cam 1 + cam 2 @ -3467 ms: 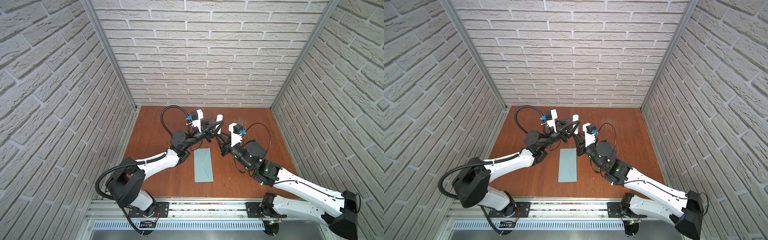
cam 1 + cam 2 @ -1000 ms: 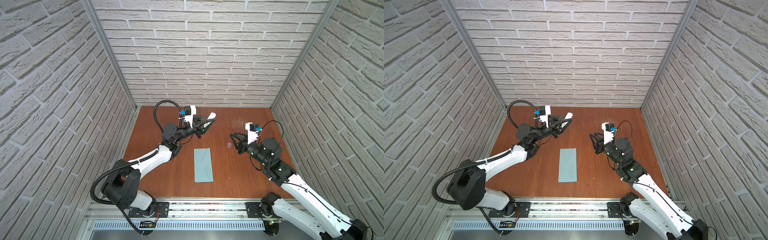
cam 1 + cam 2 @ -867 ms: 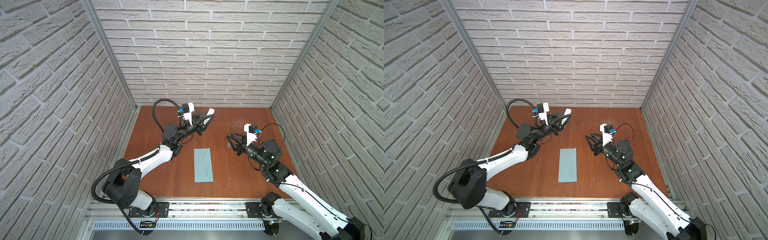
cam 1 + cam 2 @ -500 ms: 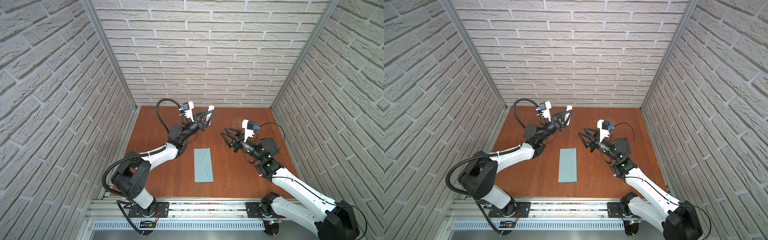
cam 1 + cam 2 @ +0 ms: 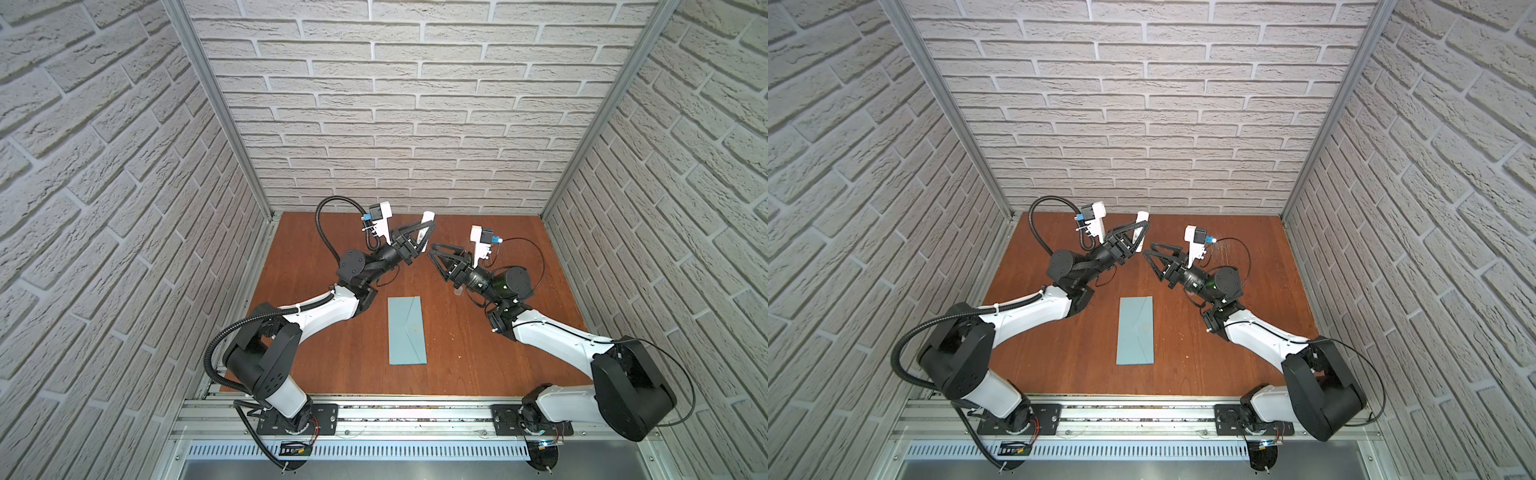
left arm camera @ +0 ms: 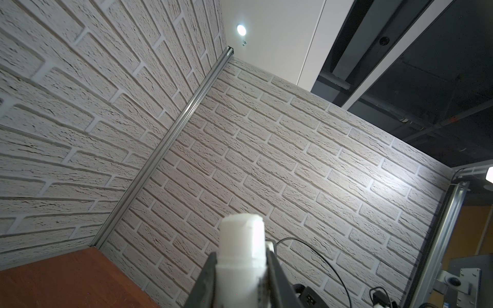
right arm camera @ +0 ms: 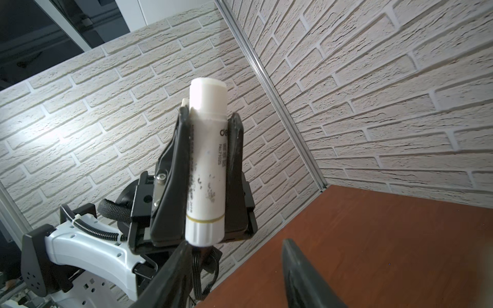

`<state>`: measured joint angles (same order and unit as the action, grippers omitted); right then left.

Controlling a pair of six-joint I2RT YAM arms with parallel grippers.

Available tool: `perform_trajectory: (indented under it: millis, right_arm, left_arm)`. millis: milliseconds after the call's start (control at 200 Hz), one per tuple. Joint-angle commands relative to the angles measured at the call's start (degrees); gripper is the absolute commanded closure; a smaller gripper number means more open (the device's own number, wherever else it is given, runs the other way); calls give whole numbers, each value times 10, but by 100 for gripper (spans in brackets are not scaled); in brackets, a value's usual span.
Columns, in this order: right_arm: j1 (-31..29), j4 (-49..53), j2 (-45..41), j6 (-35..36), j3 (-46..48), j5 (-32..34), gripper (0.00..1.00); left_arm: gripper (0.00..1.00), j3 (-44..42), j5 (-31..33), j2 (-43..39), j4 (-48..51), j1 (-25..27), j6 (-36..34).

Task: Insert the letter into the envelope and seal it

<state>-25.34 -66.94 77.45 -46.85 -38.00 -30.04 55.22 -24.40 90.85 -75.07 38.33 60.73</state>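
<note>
Movement over the last second belongs to the right arm. It stood further to the right with jaws already wide, and now the right gripper (image 5: 431, 250) has swung back toward the middle, raised off the table (image 5: 478, 357), jaws spread wide with nothing between them. Three and a half seconds ago both grippers met raised beyond the far end of the envelope (image 5: 407, 330); now they face each other beyond that end. The left gripper (image 5: 427, 237) has kept its clench on the white stick (image 5: 427, 219) throughout, staying raised near the back wall (image 5: 395, 145). In the right wrist view the white stick (image 7: 206, 160) is pinched along its middle by two black fingers (image 7: 180, 160). Its plain end stands clear of them and its ringed base pokes out at the other side, just beside one right fingertip (image 7: 178, 261); whether they touch cannot be told. The envelope has not shifted. In both top views it lies flat on the wood near the middle, flap folded down, long edges running toward the back wall, near short edge toward the front rail (image 5: 395, 411). Bare wood shows along all four edges: the strip to the front rail is narrow, the one toward the right arm broader. The left forearm (image 5: 324, 311) passes near the far left corner without covering it.
</note>
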Motion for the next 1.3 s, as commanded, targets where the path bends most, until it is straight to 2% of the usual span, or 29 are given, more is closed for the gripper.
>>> perform_trajectory:
  millis: [0,565,745,860,975,1295]
  right_arm:
    - [1,-87,1,-41,-21,-19,45]
    - [-2,-112,69,-98,-52,-48,55]
    - [-3,-105,81,-113,-70,-51,58]
    - [-4,-91,78,-117,-77,-54,68]
    - [-4,-76,66,-109,-76,-56,78]
    - [-4,38,10,-44,-73,-62,82]
  left_arm:
    - [77,17,-15,1,-52,3,2]
    - [74,40,-29,20,-52,14,4]
    - [68,41,-32,31,-53,22,-1]
    - [62,38,-33,32,-53,25,-5]
    - [61,29,-32,26,-53,24,-14]
    - [59,14,-33,12,-53,14,-24]
